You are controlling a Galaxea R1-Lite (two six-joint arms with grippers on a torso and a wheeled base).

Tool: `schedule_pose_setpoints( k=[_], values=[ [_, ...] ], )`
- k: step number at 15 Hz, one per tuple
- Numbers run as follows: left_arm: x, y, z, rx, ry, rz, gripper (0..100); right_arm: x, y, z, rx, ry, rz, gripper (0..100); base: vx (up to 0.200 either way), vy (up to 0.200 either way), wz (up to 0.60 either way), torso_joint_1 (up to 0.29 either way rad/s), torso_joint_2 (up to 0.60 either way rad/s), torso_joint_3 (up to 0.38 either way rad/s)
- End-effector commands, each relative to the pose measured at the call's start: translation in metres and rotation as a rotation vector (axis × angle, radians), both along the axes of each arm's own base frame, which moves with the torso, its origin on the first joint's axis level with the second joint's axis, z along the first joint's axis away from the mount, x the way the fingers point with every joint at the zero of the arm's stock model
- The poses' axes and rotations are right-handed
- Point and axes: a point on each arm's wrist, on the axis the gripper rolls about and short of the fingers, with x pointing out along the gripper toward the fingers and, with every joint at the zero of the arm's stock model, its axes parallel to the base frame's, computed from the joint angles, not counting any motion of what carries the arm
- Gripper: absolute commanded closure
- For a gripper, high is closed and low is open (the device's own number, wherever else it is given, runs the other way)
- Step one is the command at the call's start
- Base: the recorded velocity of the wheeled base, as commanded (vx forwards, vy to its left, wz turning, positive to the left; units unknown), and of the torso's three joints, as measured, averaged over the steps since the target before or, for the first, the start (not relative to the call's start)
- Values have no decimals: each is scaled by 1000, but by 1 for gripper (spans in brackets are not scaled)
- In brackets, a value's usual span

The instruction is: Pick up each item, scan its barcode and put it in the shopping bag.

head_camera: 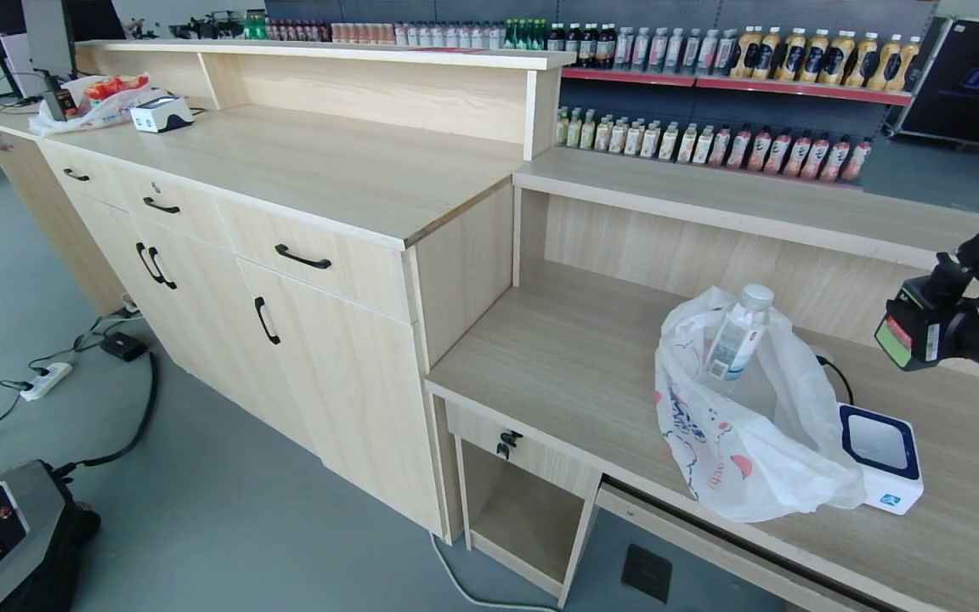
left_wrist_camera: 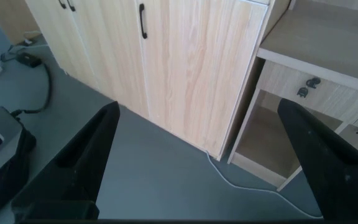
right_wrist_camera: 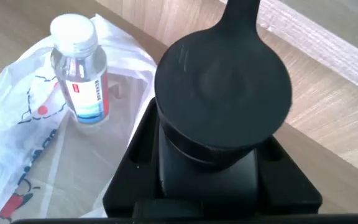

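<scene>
Light-wood shop counter (head_camera: pixel 591 357) is set with the shopping bag (head_camera: pixel 744 459), a water bottle (head_camera: pixel 736 336) stood upright inside; the barcode scanner (head_camera: pixel 880 446) is kept just beside it, probably for short transfers; the left gripper (left_wrist_camera: pixel 197 109) is held spread, idle over the floor (left_wrist_camera: pixel 166 168); for the right gripper (head_camera: pixel 944 323), near the scanner, the grip is on a black object.

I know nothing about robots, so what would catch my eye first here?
A white shopping bag slumps on the lower wooden counter, a clear water bottle poking up out of it and a small white scanner right beside it. Behind, shelves carry long rows of drink bottles. The left gripper hangs above the grey floor, fingers wide apart.
</scene>
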Motion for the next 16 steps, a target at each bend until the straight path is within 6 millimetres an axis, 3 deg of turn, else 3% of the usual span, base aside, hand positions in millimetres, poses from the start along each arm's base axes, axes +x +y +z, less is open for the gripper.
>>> schedule_pose_setpoints(
  k=[1, 3, 5, 16],
  values=[
    [0, 0, 0, 0, 2, -1, 0, 6, 5, -23, 24, 51, 43, 100, 0, 0, 0, 0, 0, 0],
    [0, 0, 0, 0, 2, -1, 0, 4, 11, -48, 61, 100, 167, 100, 0, 0, 0, 0, 0, 0],
    [0, 0, 0, 0, 2, -1, 0, 7, 20, -58, 81, 119, 255, 100, 0, 0, 0, 0, 0, 0],
    [0, 0, 0, 0, 2, -1, 0, 20, 45, -105, 110, 202, 346, 100, 0, 0, 0, 0, 0, 0]
  ],
)
